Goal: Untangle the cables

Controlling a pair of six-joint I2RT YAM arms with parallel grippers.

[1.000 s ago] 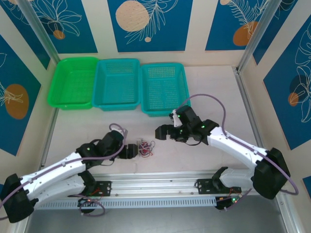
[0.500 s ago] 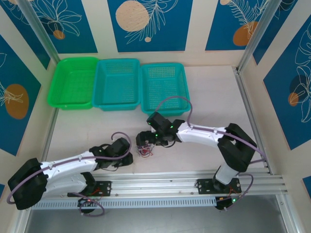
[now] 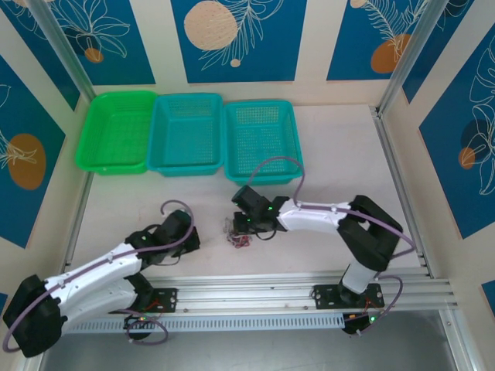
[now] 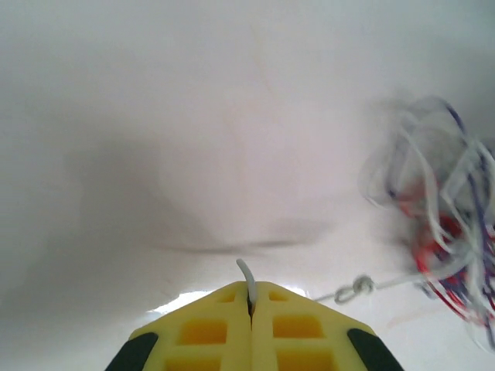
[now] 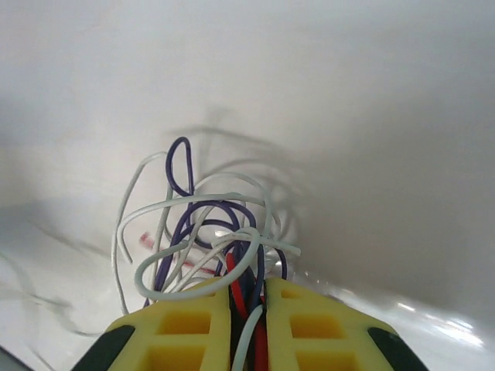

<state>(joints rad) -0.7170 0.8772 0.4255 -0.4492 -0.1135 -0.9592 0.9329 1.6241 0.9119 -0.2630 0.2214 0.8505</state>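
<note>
On the table (image 3: 332, 139), the right arm (image 3: 325, 218) lies folded inward, unlike its stretched reach a second ago; its right gripper (image 3: 237, 226) clamps the cables (image 3: 240, 240) at mid-table. The left gripper (image 3: 193, 241), pulled back, pinches one white strand; the tangle beyond blurs in its wrist view.

The right gripper (image 5: 247, 284) came in from well to the right of the cables (image 3: 238, 237) and ended up right on them. Its jaws were wide, then they closed on a bunch of them. The left gripper (image 4: 249, 290) was just left of the cables with open jaws. It snapped shut on one white cable (image 4: 244, 270) and backed off a little to the left.
</note>
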